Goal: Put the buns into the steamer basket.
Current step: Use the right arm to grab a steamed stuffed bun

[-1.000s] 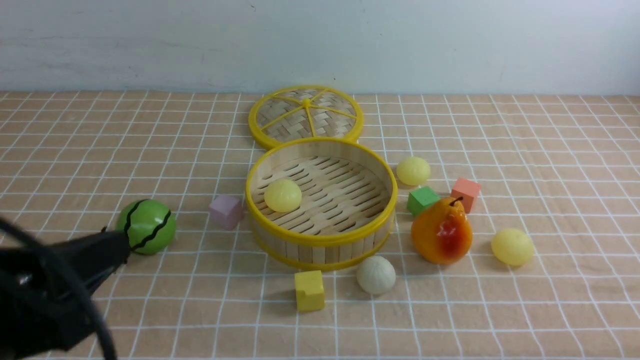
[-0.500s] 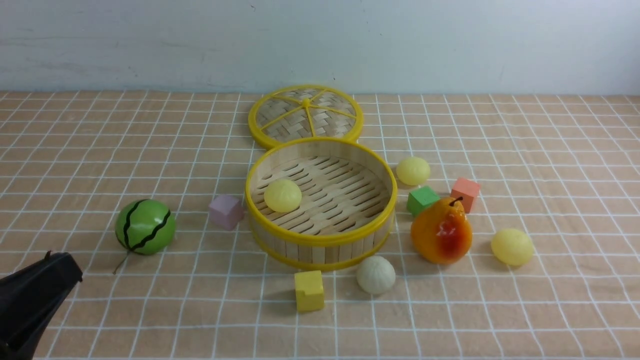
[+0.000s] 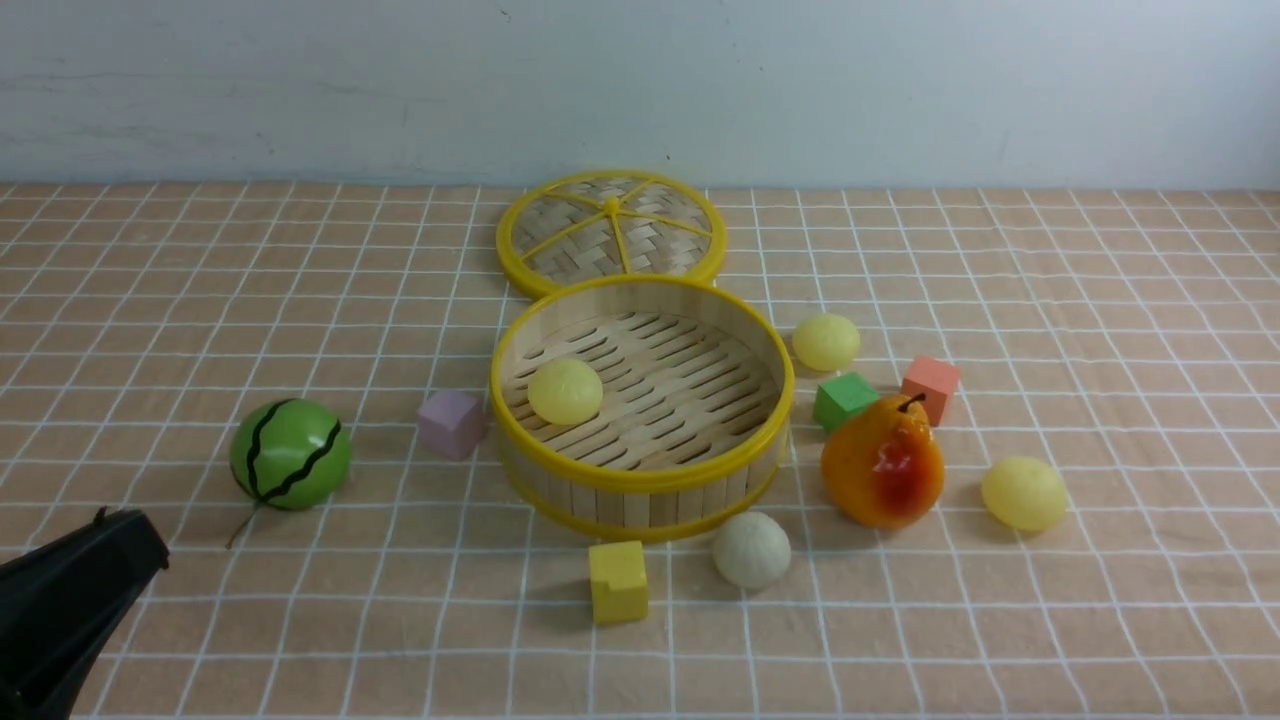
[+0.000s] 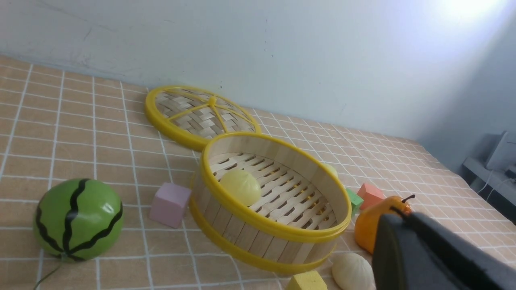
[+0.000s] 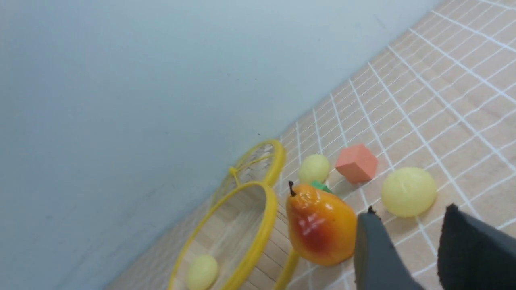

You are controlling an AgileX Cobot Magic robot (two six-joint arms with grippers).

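In the middle of the front view, we see the steamer basket (image 3: 640,482), round and uncovered. One pale yellow bun (image 3: 565,390) lies on its slatted floor near the left wall. Three more buns lie outside it on the checked tablecloth (image 3: 1100,300). An off-white bun (image 3: 751,549) is just below the basket's near rim, and a second yellow bun (image 3: 826,341) is just beside its upper right rim. A third yellow bun (image 3: 1023,493) lies further right, past the pear (image 3: 883,462).

We judge that the coming move turns on that third yellow bun. In the right wrist view it sits just beyond the fingertips of the right gripper (image 5: 411,213), close to the line of the gap between them. The jaws stand apart with nothing between them. The bun is round, so there is no long axis to line up with. The right arm is the nearer one, and the pear stands between this bun and the basket.

The left gripper (image 3: 135,545) is a dark wedge in the lower left corner of the front view, closed to a single tip and holding nothing. It is near the watermelon ball (image 3: 290,453) and well apart from the outside buns.

The right gripper does not appear in the front view, and the frame edge cuts off the left one. The green cube (image 5: 321,186) is mostly hidden behind the pear in the right wrist view. The lid (image 3: 610,232) lies at upper centre, its near edge hidden behind the basket's far rim.
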